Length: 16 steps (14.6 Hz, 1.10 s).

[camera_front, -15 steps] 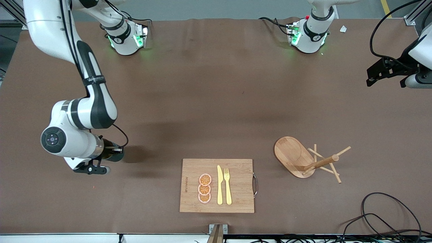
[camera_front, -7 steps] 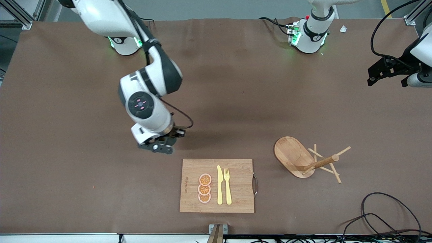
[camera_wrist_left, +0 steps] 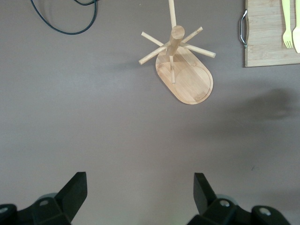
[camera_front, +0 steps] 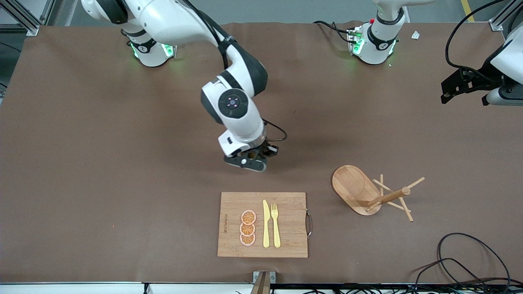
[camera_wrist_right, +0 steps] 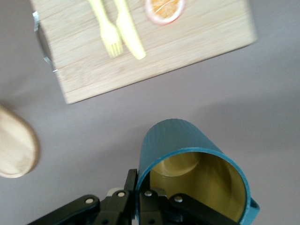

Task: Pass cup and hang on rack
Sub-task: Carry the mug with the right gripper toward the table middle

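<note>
The dark teal cup [camera_wrist_right: 185,140] with its yellow-ochre inside hangs in my right gripper [camera_wrist_right: 140,190], whose fingers are shut on the rim wall, one inside and one outside. In the front view that right gripper [camera_front: 250,160] is up over the brown table close to the cutting board, and the hand hides the cup. The wooden rack [camera_front: 358,188] stands on its oval base toward the left arm's end, pegs bare. My left gripper [camera_front: 463,86] waits, open and with nothing in it, high over the table's edge, looking down on the rack [camera_wrist_left: 186,77]; its own view shows the left gripper [camera_wrist_left: 140,190] with jaws wide apart.
A bamboo cutting board [camera_front: 286,241] with a yellow knife [camera_front: 266,224], a fork [camera_front: 276,224] and orange slices [camera_front: 247,228] lies near the front camera. A black cable [camera_front: 457,253] coils on the table at the left arm's end, nearer the camera than the rack.
My right arm has swung the cup from the right arm's end of the table to the middle, closer to the rack. The left gripper has hardly moved.
</note>
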{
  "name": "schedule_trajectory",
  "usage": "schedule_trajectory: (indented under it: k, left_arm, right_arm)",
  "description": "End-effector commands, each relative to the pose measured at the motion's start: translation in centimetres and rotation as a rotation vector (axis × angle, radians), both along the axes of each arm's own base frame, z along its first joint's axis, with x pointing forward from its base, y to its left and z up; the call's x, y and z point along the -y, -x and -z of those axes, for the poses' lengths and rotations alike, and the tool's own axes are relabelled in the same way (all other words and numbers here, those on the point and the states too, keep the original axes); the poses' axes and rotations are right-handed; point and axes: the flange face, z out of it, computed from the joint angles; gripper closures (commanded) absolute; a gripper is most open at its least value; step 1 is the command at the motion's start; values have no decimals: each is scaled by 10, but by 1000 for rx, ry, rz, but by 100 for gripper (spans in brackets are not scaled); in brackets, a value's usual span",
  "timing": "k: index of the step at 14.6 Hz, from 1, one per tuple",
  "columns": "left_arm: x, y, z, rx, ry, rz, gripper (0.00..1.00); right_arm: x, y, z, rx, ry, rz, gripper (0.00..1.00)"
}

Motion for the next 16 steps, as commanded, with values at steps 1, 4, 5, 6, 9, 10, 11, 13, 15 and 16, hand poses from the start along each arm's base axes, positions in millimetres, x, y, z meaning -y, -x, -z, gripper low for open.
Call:
schedule_trajectory:
  k: [1, 4, 5, 6, 9, 10, 11, 13, 15, 16]
  left_arm:
    - [1, 2, -4, 0, -5, 15, 0]
    - [0, 1, -2, -4, -5, 15, 0]
    - [-1, 1, -2, -4, -5, 13, 0]
    - [-1, 0, -1, -6, -6, 13, 0]
    - [2, -1, 2, -12, -7, 17, 0]
    - [2, -4, 6, -19, -7, 17, 0]
    - [4, -5, 8, -22, -5, 17, 0]
    - [6, -6, 11, -28, -7, 28, 0]
    - [12, -11, 23, -50, -5, 41, 0]
    - [19, -10, 22, -47, -3, 51, 0]
  right_arm:
    - [-29, 10, 15, 13, -56, 35, 100]
    - [-61, 30, 38, 26, -75, 32, 100]
    - [-69, 34, 44, 31, -79, 24, 100]
    - [-78, 38, 51, 38, -87, 18, 100]
    - [-98, 53, 72, 55, -120, 47, 99]
    - [-105, 59, 84, 55, -126, 63, 97]
    - [-110, 66, 92, 55, -124, 64, 89]
    - [-101, 57, 78, 48, -115, 74, 49]
    - [-89, 47, 46, 39, -94, 82, 0]
    - [-77, 35, 25, 47, -100, 99, 0]
